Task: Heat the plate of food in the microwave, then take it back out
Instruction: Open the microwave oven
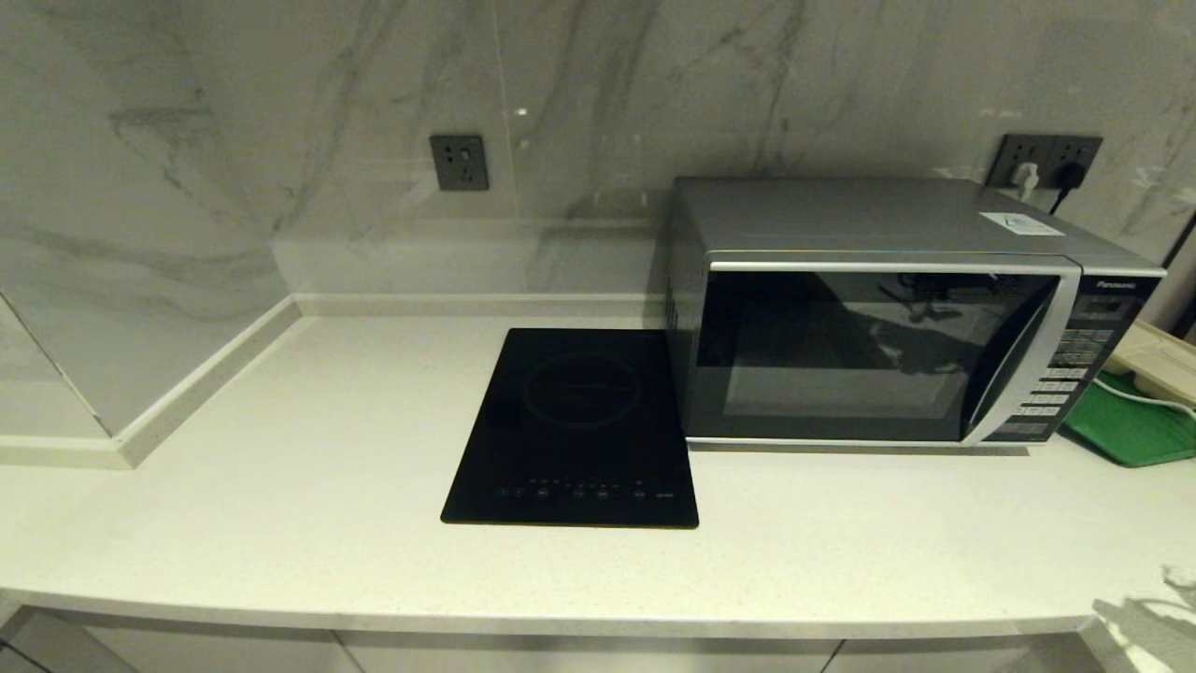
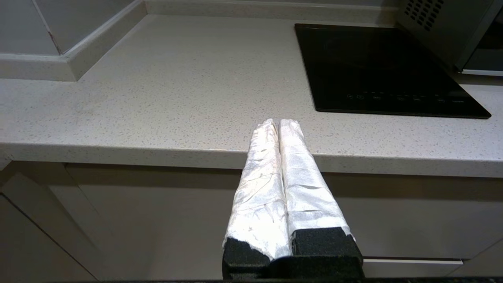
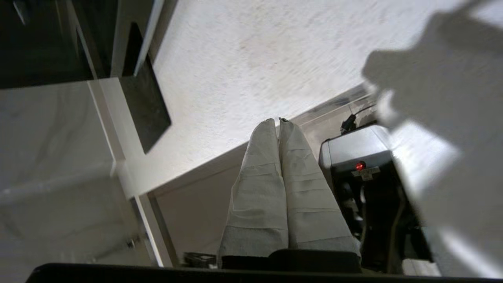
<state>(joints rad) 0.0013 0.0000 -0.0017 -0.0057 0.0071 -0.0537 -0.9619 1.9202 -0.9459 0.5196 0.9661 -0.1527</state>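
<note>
Well, the microwave [image 1: 897,327] sits door closed on the desk [image 1: 280,486], beyond the right tool [image 3: 278,122], pressed together, empty. Left tool [image 2: 278,124], likewise, hangs before the desk edge, hob [image 2: 377,67] ahead.

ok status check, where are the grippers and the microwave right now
Left gripper shut, parked off the counter edge. Right gripper shut, empty, below the counter edge. Silver boxy microwave door closed; no plate in sight. Nothing blocking the door.
</note>
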